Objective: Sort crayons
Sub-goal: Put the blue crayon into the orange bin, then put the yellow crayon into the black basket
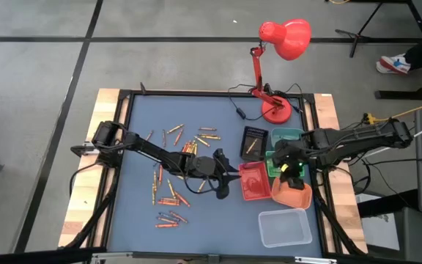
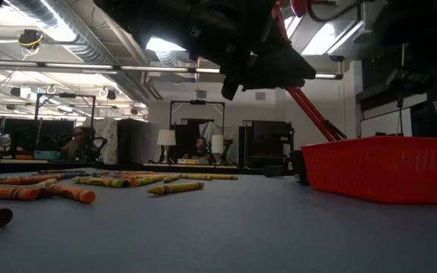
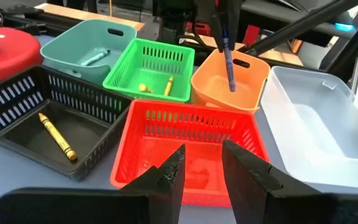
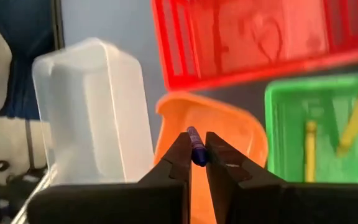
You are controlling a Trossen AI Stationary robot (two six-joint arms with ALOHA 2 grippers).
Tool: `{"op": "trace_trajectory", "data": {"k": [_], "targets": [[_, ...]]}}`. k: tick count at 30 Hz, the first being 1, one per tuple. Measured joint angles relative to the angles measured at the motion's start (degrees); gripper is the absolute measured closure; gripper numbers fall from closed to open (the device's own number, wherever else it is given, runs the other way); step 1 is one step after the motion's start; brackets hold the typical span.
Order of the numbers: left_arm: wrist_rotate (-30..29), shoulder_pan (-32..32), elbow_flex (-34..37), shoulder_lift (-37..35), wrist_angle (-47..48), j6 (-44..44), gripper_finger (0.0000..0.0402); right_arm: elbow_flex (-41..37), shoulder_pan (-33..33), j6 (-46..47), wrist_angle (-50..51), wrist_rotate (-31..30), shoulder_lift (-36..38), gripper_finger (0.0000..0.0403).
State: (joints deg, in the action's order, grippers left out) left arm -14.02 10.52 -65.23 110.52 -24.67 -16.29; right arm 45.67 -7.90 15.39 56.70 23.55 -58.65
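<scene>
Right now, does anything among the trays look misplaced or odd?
One thing: a yellow crayon lies in the black tray, while other yellow ones lie in the green tray. Also, the right gripper holds a blue crayon above the orange tray, which would mismatch if dropped there.

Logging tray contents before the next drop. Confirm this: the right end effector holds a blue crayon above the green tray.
Wrong tray. The right end effector holds the blue crayon above the orange tray, not the green tray; the right wrist and left wrist views show it.
</scene>
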Motion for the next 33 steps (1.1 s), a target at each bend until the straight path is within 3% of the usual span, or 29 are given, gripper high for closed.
{"op": "trace_trajectory", "data": {"k": [12,21,26,33], "targets": [[0.3,-0.4,0.0,0.0,4.9,-0.2,0.0310,0.0,0.0,-0.2,6.5,-1.8,0.0,0.0337],[6.5,-0.2,0.0,0.0,15.4,-7.6,0.0310,0.0,0.0,0.9,6.4,-3.0,0.0,0.0286],[9.3,0.2,0.0,-0.4,22.3,-12.5,0.0310,0.0,0.0,0.9,6.4,-5.9,0.0,0.0286],[9.0,1.2,0.0,-2.4,33.4,-18.5,0.0310,0.0,0.0,0.8,6.2,-8.2,0.0,0.0286]]}}
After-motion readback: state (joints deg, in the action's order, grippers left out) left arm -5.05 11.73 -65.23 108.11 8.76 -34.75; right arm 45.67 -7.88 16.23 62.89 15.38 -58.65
